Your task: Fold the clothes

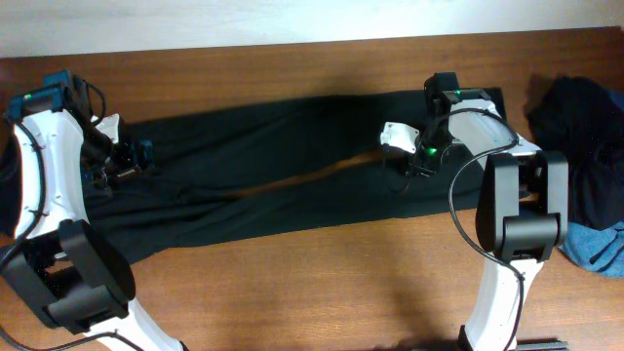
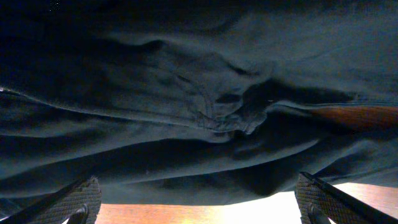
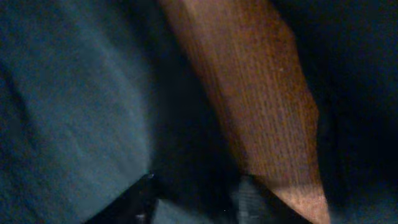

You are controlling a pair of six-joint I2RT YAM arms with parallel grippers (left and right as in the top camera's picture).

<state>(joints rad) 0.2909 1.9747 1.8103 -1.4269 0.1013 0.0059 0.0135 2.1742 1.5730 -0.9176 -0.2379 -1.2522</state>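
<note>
A long pair of black trousers (image 1: 292, 185) lies spread across the wooden table (image 1: 322, 283), legs split by a thin strip of bare wood. My left gripper (image 1: 122, 168) is over the trousers' left end. In the left wrist view its jaws (image 2: 199, 202) are wide open and empty above wrinkled black fabric (image 2: 186, 93). My right gripper (image 1: 414, 161) is down on the trousers near the split. In the right wrist view its fingers (image 3: 196, 196) are close together with a dark fold of the trousers (image 3: 62, 93) between them, beside bare wood (image 3: 261, 93).
A heap of more black clothes (image 1: 575, 117) sits at the table's right edge, with a blue piece (image 1: 595, 244) below it. The right arm's upper part reaches over the trousers' right end. Bare wood lies along the front of the table.
</note>
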